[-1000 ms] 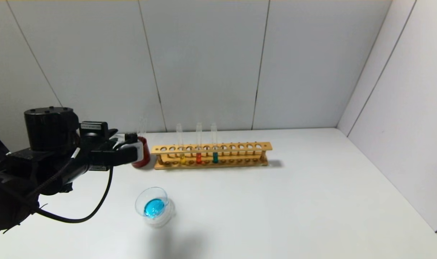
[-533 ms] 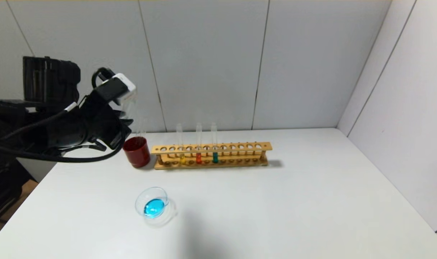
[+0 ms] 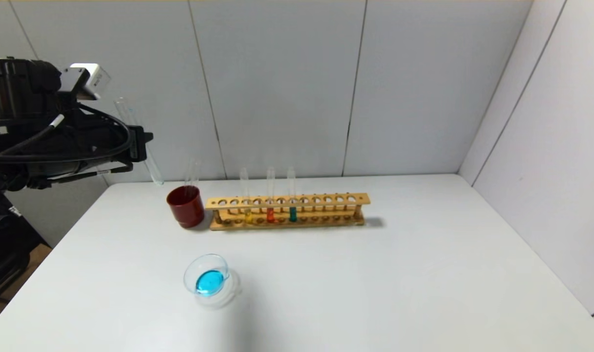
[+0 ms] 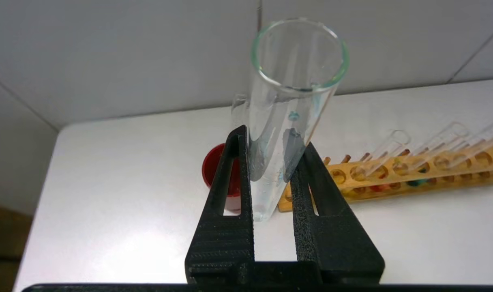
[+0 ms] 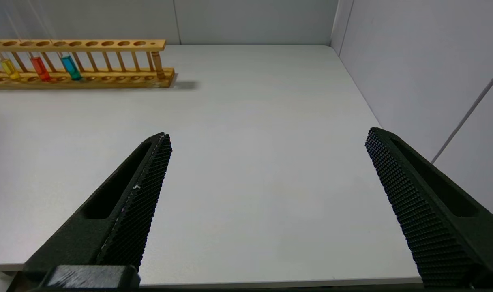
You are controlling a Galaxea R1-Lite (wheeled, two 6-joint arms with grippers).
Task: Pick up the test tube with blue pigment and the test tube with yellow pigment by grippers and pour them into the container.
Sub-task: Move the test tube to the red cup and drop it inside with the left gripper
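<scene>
Upper left of the head view, the left hand [image 3: 131,142] is clamped on an emptied glass tube [image 3: 138,142], the one that carried the blue stuff, with only a few teal specks left on its wall. Its long axis is tilted, rounded end pointing down toward the red cup [image 3: 185,206], which sits lower and to the right of it on the counter [image 3: 424,274]. My guess is that's where it goes next, so the drop turns on getting the tube upright over the cup mouth.

Lower centre-left, the little glass dish [image 3: 209,281] has a bright blue puddle in it.

Just right of the cup is the wooden rack [image 3: 287,211], smooth and full of round holes, and the yellow tube [image 3: 246,198] stands upright in it, then an orange-red one [image 3: 270,195] and a teal-green one [image 3: 291,195].

The right hand [image 5: 266,211] only shows in its own wrist view, spread wide over bare counter, well away from the rack. The left hand looks nearer the yellow tube.
</scene>
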